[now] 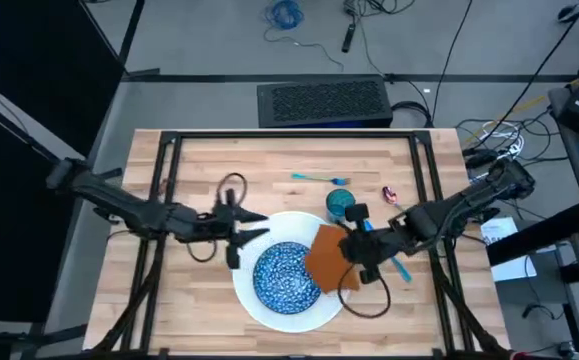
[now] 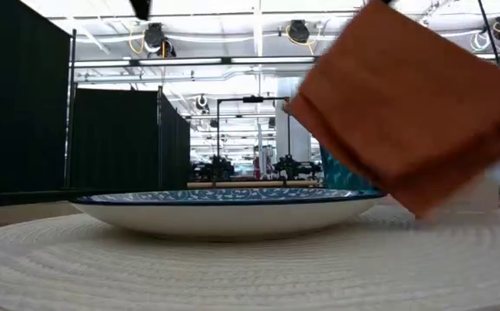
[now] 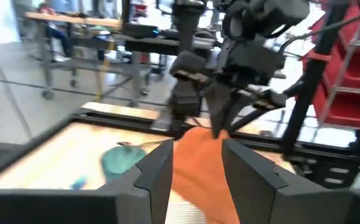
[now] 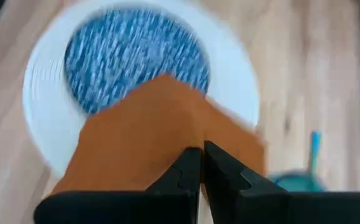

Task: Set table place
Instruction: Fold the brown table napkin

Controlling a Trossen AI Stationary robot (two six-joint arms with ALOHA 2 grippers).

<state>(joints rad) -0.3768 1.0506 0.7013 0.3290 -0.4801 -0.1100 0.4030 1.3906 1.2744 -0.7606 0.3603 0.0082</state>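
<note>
High view: right gripper (image 1: pixel 355 262) clamps the napkin (image 1: pixel 327 256) over the placemat (image 1: pixel 269 308) rim beside the bowl (image 1: pixel 286 276), presumably carrying it off the placemat; low view: napkin hangs tilted above placemat; left wrist view: left gripper (image 3: pixel 195 163) spread, empty, waiting near placemat.

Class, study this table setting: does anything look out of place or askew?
Yes. The orange napkin hangs tilted above the white placemat's rim, pinched in the right tool, not lying flat. The blue bowl sits centred.
</note>
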